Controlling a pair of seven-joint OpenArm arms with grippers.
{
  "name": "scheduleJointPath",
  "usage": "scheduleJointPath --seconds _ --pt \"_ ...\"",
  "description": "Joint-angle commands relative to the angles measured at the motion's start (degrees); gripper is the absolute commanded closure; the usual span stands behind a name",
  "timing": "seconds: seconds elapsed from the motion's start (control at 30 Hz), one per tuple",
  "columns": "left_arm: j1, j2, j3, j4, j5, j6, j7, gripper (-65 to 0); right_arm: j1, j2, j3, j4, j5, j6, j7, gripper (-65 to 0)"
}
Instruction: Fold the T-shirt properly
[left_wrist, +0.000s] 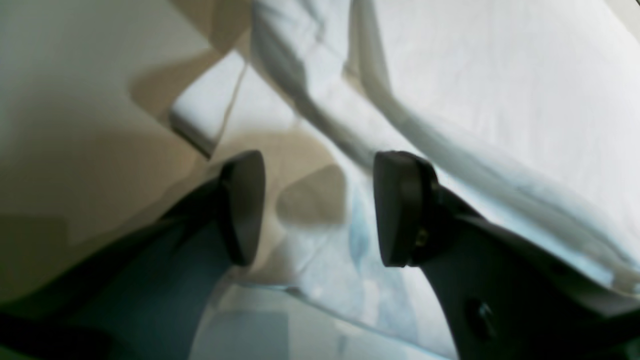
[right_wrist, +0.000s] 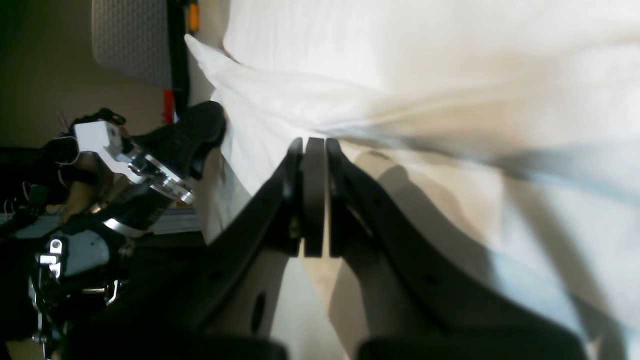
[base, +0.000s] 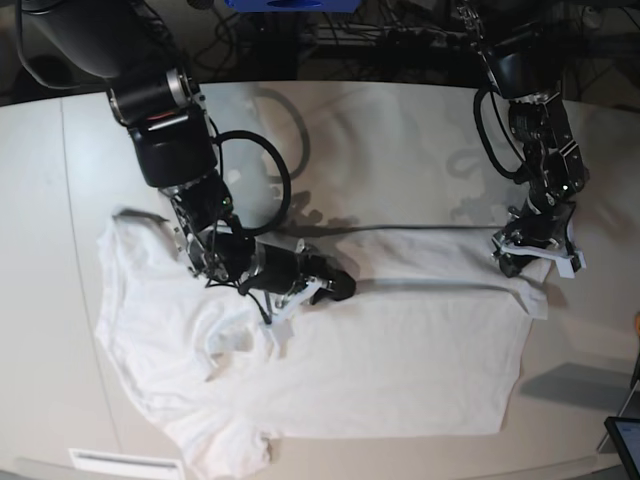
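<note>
At the middle of the T-shirt, the right hand lies low with its pads pressed flat together; the right wrist view shows no gap between them, and whether any cloth is pinched there I cannot tell. Just beside it the fabric rises into a narrow ridge that runs across the shirt toward the other arm. At the far end of that ridge, by the shirt's hem corner, the left hand hangs just over the cloth, roughly half open, gripping nothing: its two fingertips stand apart with wrinkled fabric and a patch of bare counter showing between them.

As for progress, the folding looks barely begun. The shirt lies mostly spread out on the counter, with the collar and sleeves on the right hand's side. Only the edge farthest from the camera seems turned over along the ridge, and a small flap is doubled back near the left hand. The sleeves appear unfolded, one rumpled close to the right arm. I judge that the main folds are all left to do.

Beyond the shirt, a black cable loops from the right arm in the air above the counter, not touching the shirt, but it could drag on the cloth. A dark tablet-like corner sits past the hem, well apart from the shirt, and should not interfere.
</note>
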Motion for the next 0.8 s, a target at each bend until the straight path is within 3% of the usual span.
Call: scheduleJointPath --seconds 0.0,0.2,0.37,0.47,0.6,0.77 --pt "-1.0 -1.0 -0.1 0.6 -0.3 -0.4 -1.2 -34.1 1.0 -0.5 0.0 0.2 0.6 0.0 1.0 -0.1" --pt "-1.0 -0.7 -0.1 -0.1 7.3 -0.4 -1.3 -34.1 3.6 -0.1 0.0 0.1 0.6 -0.1 0.4 -0.1" --pt "-0.9 -0.7 -0.8 0.6 9.7 -0.4 -1.3 -34.1 3.5 0.0 1.4 3.3 0.7 -0.8 -6.7 -0.1" --pt "-0.6 -0.8 -0.8 3.7 10.0 -0.4 -1.3 -34.1 1.2 0.1 2.0 11.1 0.4 -6.2 -8.1 -0.1" --pt "-0.4 -0.9 -0.2 8.6 10.3 -0.4 -1.3 -33.9 -0.4 4.2 -0.4 24.5 0.3 -16.8 -8.3 -0.1" --pt "0.7 -1.9 0.0 11.4 13.5 -0.4 -1.3 -33.9 -2.0 15.5 -12.4 36.1 0.3 -31.6 -7.8 -0.1"
